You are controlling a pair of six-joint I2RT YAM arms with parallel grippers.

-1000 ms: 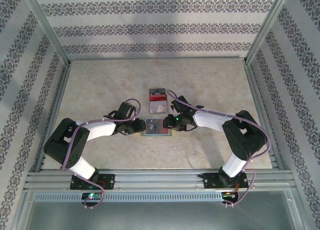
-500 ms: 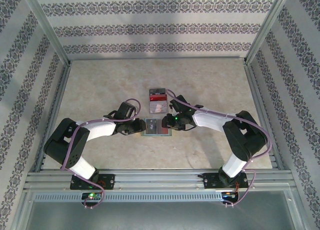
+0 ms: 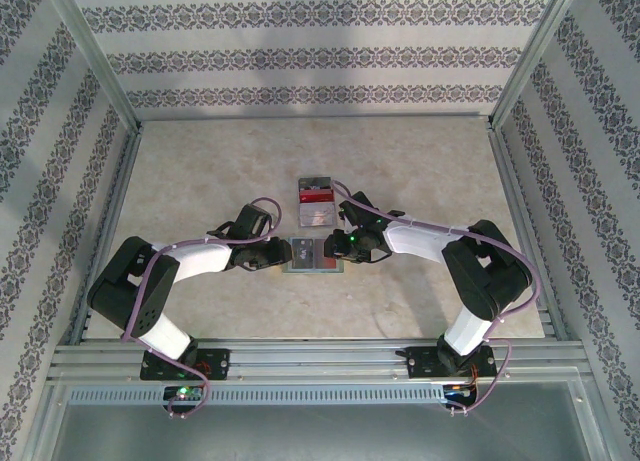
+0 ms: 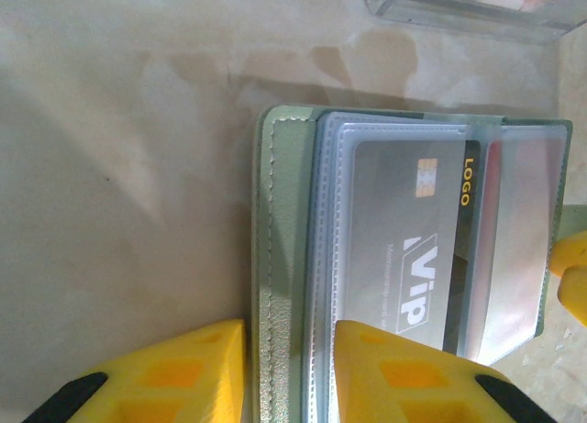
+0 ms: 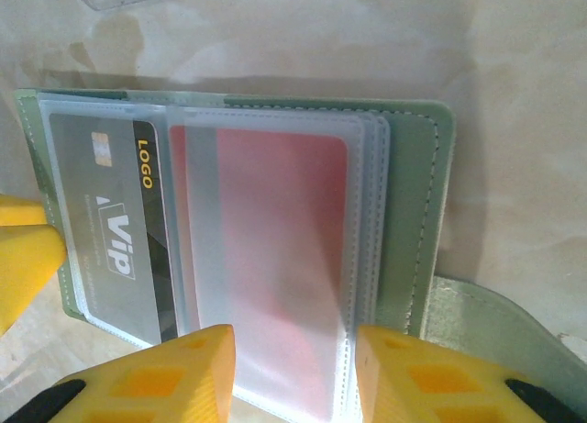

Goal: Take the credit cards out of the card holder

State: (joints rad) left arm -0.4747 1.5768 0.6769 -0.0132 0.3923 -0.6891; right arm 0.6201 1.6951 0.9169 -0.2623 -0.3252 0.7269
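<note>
Between the left gripper [image 4: 289, 336] and the right gripper [image 5: 293, 336], near the middle of the bench [image 3: 200, 181], the card holder [image 3: 313, 257] lay open and flat, its grey-green cover underneath and its clear sleeves [image 5: 367, 212] facing up. Its left panel held a grey card [image 4: 394, 239] behind the plastic; its right panel held a red card [image 5: 275, 258], blurred by the frosted sleeve over it. On the grey card a black stripe carried "LOGO" in yellow, a small gold chip sat beside that word, and "ViP" stood in large white letters; a fine line of print next to it was too small to read.

The left gripper's 2 yellow fingers [image 4: 183, 372] stood partly apart astride the holder's stitched left edge, 1 over the bench just outside the cover, the other over the sleeve of the grey card. The right gripper's 2 fingers [image 5: 431, 377] stood partly apart as well, with the near edge of the red card's sleeve between them. Whether either gripper was actually pinching could not be told.

Just beyond the holder, apart from it, lay a clear plastic box, and in its far part a red card [image 3: 316, 193].
</note>
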